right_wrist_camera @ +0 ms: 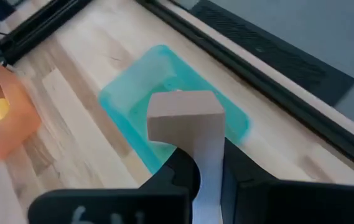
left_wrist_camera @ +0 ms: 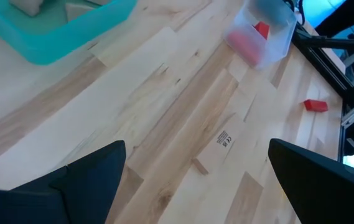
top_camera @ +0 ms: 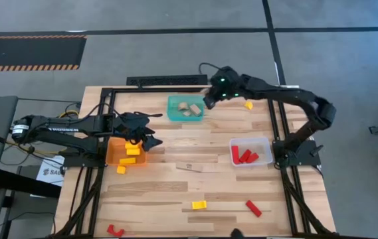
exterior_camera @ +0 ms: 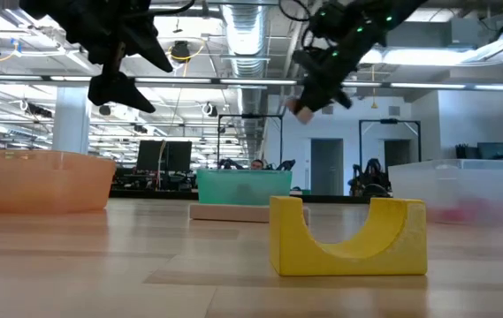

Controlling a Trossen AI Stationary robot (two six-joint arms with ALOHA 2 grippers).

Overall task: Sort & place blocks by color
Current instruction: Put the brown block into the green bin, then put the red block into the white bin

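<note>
The right tool point(right_wrist_camera: 192, 146) is closed on a tan block point(right_wrist_camera: 185, 116) and holds it above the teal bin point(right_wrist_camera: 127, 93), so it hides part of the bin's inside. The left tool point(left_wrist_camera: 195, 180) is open and empty, over the desk point(top_camera: 195, 189) beside the orange bin point(top_camera: 114, 154).

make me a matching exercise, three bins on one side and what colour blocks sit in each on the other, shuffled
Bins:
1. teal bin
2. orange bin
3. clear bin

Blocks inside:
a. red blocks
b. tan wooden blocks
c. yellow blocks

Pairs: 1-b, 2-c, 3-a

The right claw holds another tan block above the teal bin; the left claw hangs open by the orange bin.
</note>
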